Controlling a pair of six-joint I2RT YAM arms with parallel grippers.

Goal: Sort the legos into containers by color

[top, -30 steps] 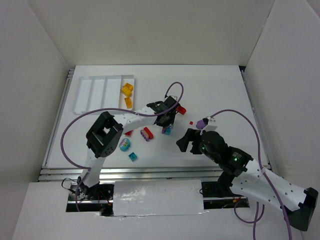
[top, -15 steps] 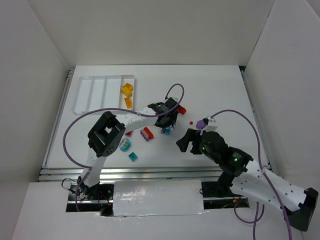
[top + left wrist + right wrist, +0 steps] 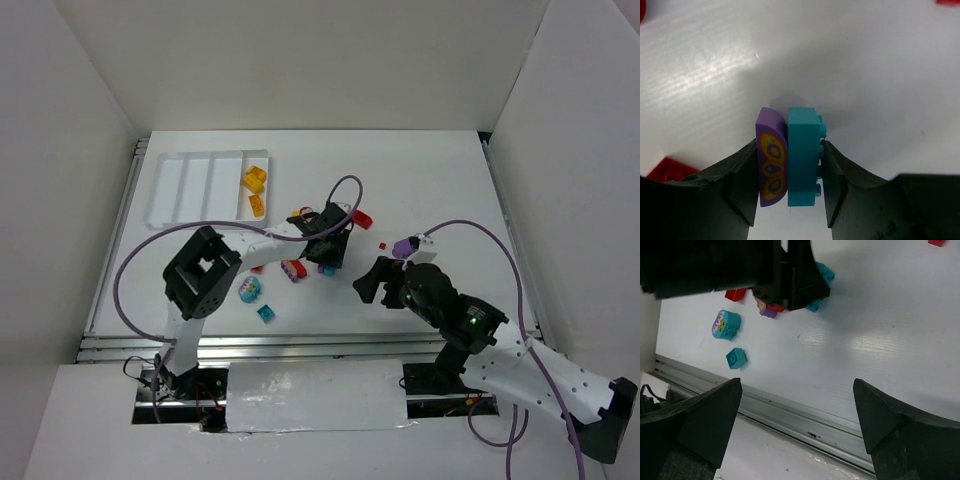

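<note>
The white tray [image 3: 165, 190] lies at the far left of the table [image 3: 440, 180]: one tray with four long compartments. Two yellow bricks [image 3: 255, 179] sit in its rightmost compartment.

Toward the near edge, two loose teal pieces lie apart from each other. One is a rounded teal brick [image 3: 249, 290] with a printed face, the other a small teal square [image 3: 266, 313]. Right of them lie a red brick [image 3: 736, 294] and a purple-and-red brick [image 3: 293, 270], close to the left arm's wrist, which covers part of this cluster from above.

The left gripper [image 3: 788, 150] is pinched on two bricks that touch side by side. A purple brick [image 3: 771, 160] with a yellow pattern is against one finger and a teal brick [image 3: 802, 155] against the other. I cannot tell whether the pair rests on the table or hangs just above it. In the right wrist view the gripper's black body hides most of the pair.

Further right are two more red pieces, a larger red brick [image 3: 360, 217] and a tiny red piece [image 3: 382, 244].

The right gripper [image 3: 795, 390] hovers near them with its fingers spread wide over bare table.
</note>
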